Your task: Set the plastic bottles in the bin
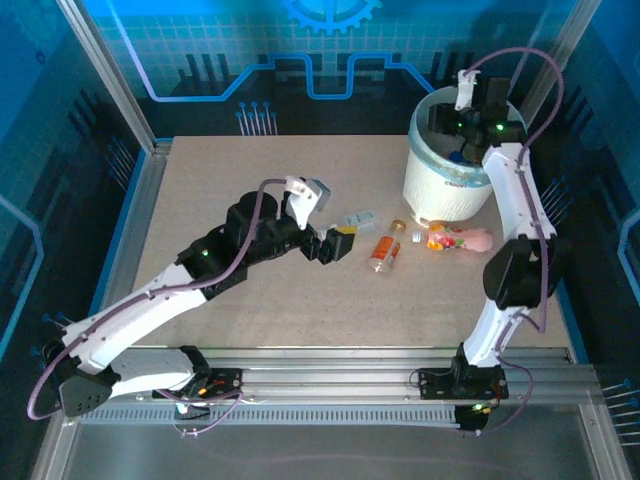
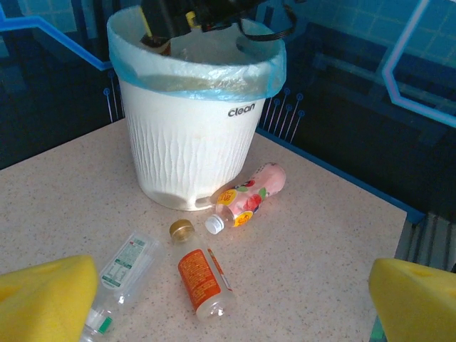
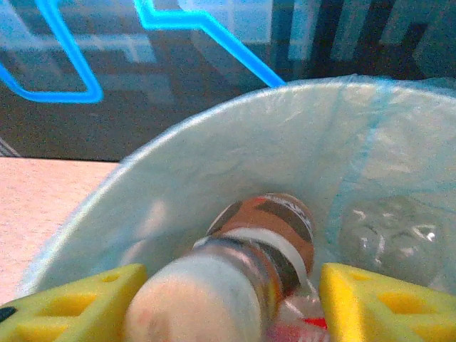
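**Counter** (image 1: 250, 170): a beige speckled surface carrying everything below.

**Left arm** (image 1: 150, 300): reaches from the near edge toward the middle of the counter. The left hand (image 1: 335, 245) hovers high near the loose bottles. It is released and empty, with its yellow pads (image 2: 46, 299) spread wide at either side of the left wrist view.

**Right arm** (image 1: 520, 200): rises along the counter's right side and bends over the bin.

**Bin** (image 1: 445, 185): a round white bucket standing upright at the far right of the counter. A light-blue liner (image 3: 214, 164) is folded over its rim.

**Right hand** (image 3: 229, 274): held over the bin's mouth and pointing down into it. A brown-labelled bottle (image 3: 263, 228) lies between its yellow pads, blurred, with its pale end toward the camera. A gap shows between this bottle and one pad, so the hand is released rather than clenched on it. A second clear bottle (image 3: 388, 239) rests against the liner inside the bin.

**Bottles on the counter**, all lying on their sides:
- A pink bottle (image 2: 253, 196) with a white cap lies just beside the bin's foot.
- An orange-labelled bottle (image 2: 203, 281) with a gold cap (image 2: 181, 229) lies near the pink one.
- A clear bottle (image 2: 121, 271) with a green-and-white label lies beside the orange-labelled one, nearest the left hand.
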Tool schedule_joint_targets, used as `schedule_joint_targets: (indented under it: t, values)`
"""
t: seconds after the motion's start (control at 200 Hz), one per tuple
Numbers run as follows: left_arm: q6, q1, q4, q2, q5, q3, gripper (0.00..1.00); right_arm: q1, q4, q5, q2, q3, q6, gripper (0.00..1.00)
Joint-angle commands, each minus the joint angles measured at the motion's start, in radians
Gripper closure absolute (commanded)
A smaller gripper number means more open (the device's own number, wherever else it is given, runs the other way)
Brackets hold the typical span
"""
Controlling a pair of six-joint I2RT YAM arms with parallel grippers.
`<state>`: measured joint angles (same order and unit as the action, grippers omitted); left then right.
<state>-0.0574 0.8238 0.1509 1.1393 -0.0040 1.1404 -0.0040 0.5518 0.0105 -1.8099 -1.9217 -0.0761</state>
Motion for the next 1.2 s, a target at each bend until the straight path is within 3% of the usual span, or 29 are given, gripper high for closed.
schedule_joint_targets:
  t: [0.0, 0.165, 0.265, 0.435, 0.59, 0.685, 0.785, 0.89, 1.025, 1.195]
  values:
    - [-0.027, 0.004, -0.010, -0.067, -0.007, -0.033, 0.01, -0.010, 0.028, -0.053, 0.140, 0.052, -0.002, 0.32]
    - [-0.019, 0.003, 0.029, -0.128, -0.038, -0.051, 0.01, -0.010, -0.030, -0.039, 0.256, 0.169, -0.032, 0.32]
    - [-0.016, 0.003, 0.042, -0.150, -0.051, -0.054, 0.01, -0.009, -0.059, -0.058, 0.240, 0.163, -0.091, 0.43]
    - [-0.046, 0.004, 0.049, -0.161, -0.052, -0.053, 0.01, 0.015, 0.130, -0.083, -0.005, -0.170, -0.144, 0.62]
    - [-0.073, 0.005, 0.061, -0.172, -0.053, -0.057, 0.01, 0.033, 0.353, -0.061, -0.257, -0.517, -0.155, 0.69]
    - [-0.074, 0.006, 0.072, -0.182, -0.060, -0.062, 0.01, 0.033, 0.463, -0.028, -0.323, -0.621, -0.142, 0.70]
    - [-0.072, 0.005, 0.079, -0.188, -0.071, -0.069, 0.01, 0.032, 0.497, 0.050, -0.276, -0.558, -0.109, 0.71]
    - [-0.072, 0.005, 0.077, -0.188, -0.069, -0.079, 0.01, 0.010, 0.434, 0.124, -0.158, -0.370, -0.089, 0.71]
    - [-0.072, 0.005, 0.070, -0.185, -0.065, -0.090, 0.01, -0.026, 0.353, 0.163, -0.023, -0.155, -0.069, 0.71]
    - [-0.067, 0.005, 0.064, -0.177, -0.065, -0.092, 0.01, -0.069, 0.370, 0.150, 0.002, -0.076, -0.062, 0.71]
